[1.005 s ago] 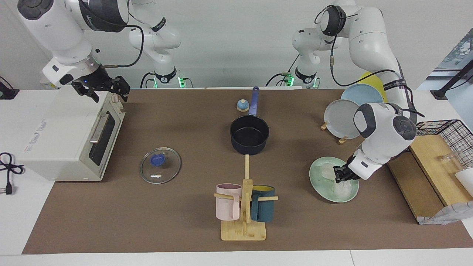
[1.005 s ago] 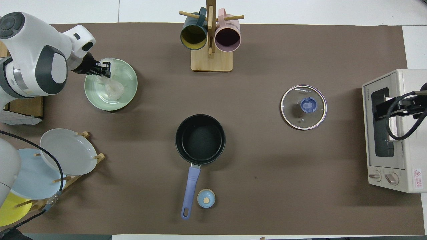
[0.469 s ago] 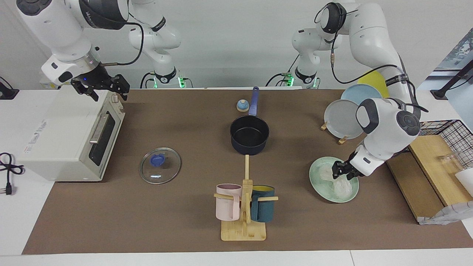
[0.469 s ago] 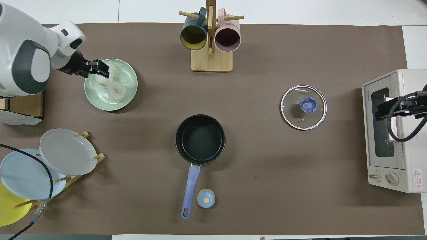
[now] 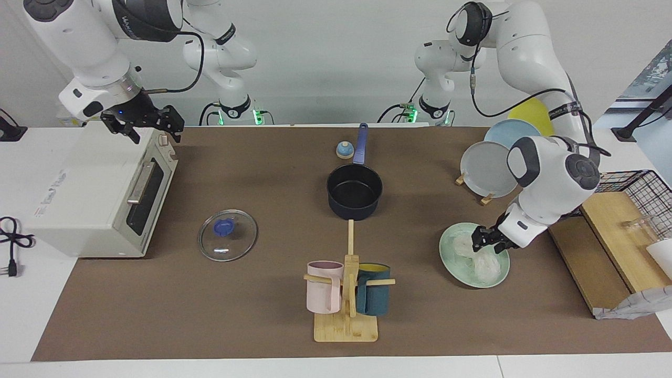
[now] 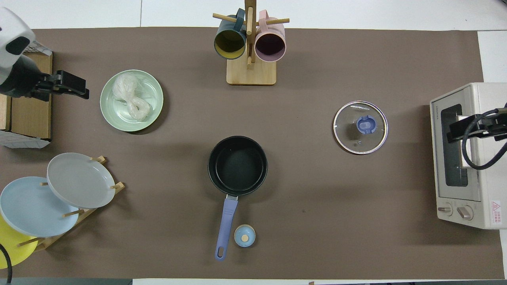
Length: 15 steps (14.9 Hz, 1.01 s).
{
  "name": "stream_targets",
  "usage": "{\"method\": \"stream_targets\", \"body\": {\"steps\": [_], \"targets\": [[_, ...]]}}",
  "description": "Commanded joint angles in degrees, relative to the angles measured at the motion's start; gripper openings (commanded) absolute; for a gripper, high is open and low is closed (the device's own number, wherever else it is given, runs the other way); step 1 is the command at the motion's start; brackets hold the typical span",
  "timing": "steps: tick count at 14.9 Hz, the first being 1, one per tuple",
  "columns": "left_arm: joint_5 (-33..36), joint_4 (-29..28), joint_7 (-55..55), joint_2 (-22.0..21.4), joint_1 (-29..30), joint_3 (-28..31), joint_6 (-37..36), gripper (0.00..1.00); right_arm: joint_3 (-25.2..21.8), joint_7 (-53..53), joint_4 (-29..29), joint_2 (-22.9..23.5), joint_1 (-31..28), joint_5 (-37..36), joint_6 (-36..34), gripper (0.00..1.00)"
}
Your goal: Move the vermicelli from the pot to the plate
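Resting on the plate (image 6: 152,85), the vermicelli (image 6: 128,97) lies in 1 clump; the pot (image 6: 237,165) stands empty near the plate, toward the right arm's end of the table. Left gripper (image 5: 485,240), jaws spread, hovers beside the plate; lifting straight up would avoid snagging strands. Right gripper (image 5: 144,123), jaws spread, waits over the toaster oven (image 5: 94,189).

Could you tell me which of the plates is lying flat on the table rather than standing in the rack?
The mint-green plate, with the vermicelli on it. The grey plate, light blue plate and yellow plate all lean in the wooden rack.
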Motion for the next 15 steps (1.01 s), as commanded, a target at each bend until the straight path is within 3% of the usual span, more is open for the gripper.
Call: {"method": "stream_targets", "body": {"steps": [1,4,7,9,12,15], "targets": [[2.20,-2.29,-1.29,-4.51,-0.45,-0.03,-4.76,1.00,0.66,1.41,-0.23,-1.22,-0.17,0.39,-1.18,1.00],[2.20,-7.01,-2.78,-8.29,-1.06,-0.03,-6.10,1.00,0.74,1.58,-0.58,-1.83,0.09,0.39,-1.18,1.00],[2.20,-15.37,-4.02,-12.43,-2.11,-0.21,-2.60,1.00,0.74,1.49,-0.58,-1.83,0.09,0.39,-1.10,1.00],[2.20,-13.90,-4.55,-12.00,-2.73,-0.38,-4.07,1.00,0.74,1.49,-0.50,-1.74,0.00,0.39,-0.83,1.00],[4.74,-5.48,-4.46,-8.49,-2.91,-0.91,-11.18,1.00,0.74,1.32,-0.50,-1.66,0.00,0.39,-0.48,1.00],[4.93,-4.40,-4.20,-8.30,-2.47,-1.61,-11.38,1.00,0.74,1.14,-0.41,-1.66,0.00,0.39,-0.48,1.00]]}}
